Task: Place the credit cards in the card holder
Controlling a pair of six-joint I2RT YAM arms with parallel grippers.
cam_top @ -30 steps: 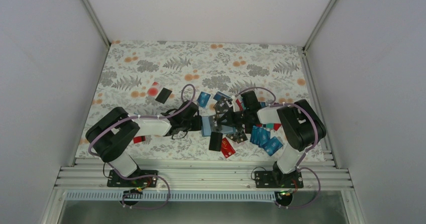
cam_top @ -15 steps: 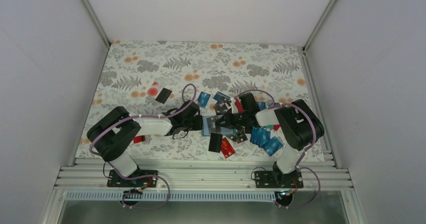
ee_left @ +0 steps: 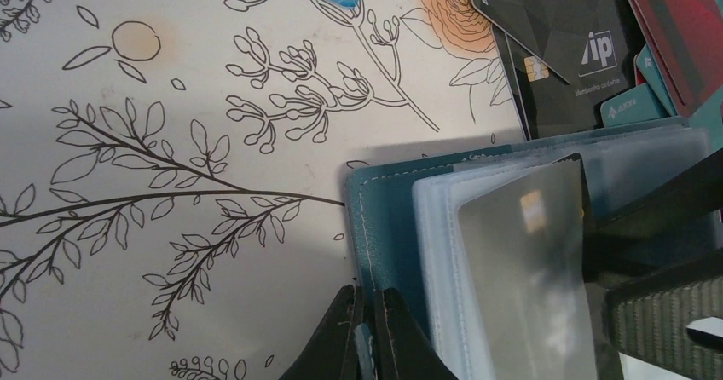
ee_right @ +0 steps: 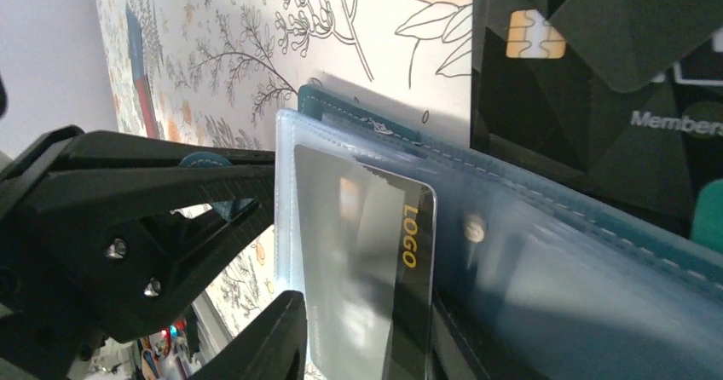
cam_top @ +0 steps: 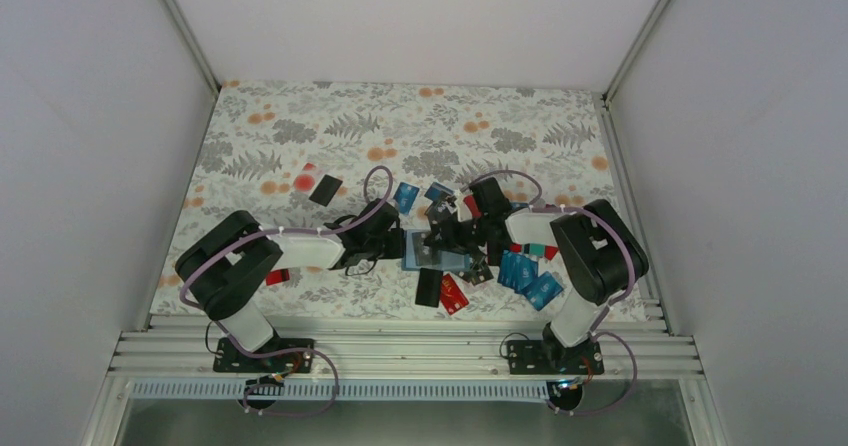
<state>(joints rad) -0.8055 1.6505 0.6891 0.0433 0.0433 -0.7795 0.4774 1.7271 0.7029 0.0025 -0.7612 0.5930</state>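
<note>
The card holder (cam_top: 430, 256) lies open on the floral cloth between both arms, teal cover (ee_left: 388, 227) down and clear sleeves up. My left gripper (ee_left: 368, 299) is shut on the left edge of that cover; it also shows in the top view (cam_top: 395, 246). A black credit card (ee_right: 367, 252) printed "LOGO" sits partly inside a clear sleeve (ee_right: 554, 244). My right gripper (ee_right: 367, 308) stands open with a finger on each side of this card; whether either touches it I cannot tell. The same card shows grey and glossy in the left wrist view (ee_left: 520, 261).
Loose credit cards lie around the holder: blue ones (cam_top: 525, 274) to its right, a red one (cam_top: 453, 294) and a black one (cam_top: 429, 285) in front, a blue one (cam_top: 404, 197) behind. A black card (cam_top: 325, 190) and a red one (cam_top: 306, 177) lie farther left.
My right gripper's jaws have parted from shut, and its wrist has shifted a little left and away over the holder. The left gripper keeps its hold on the cover.
</note>
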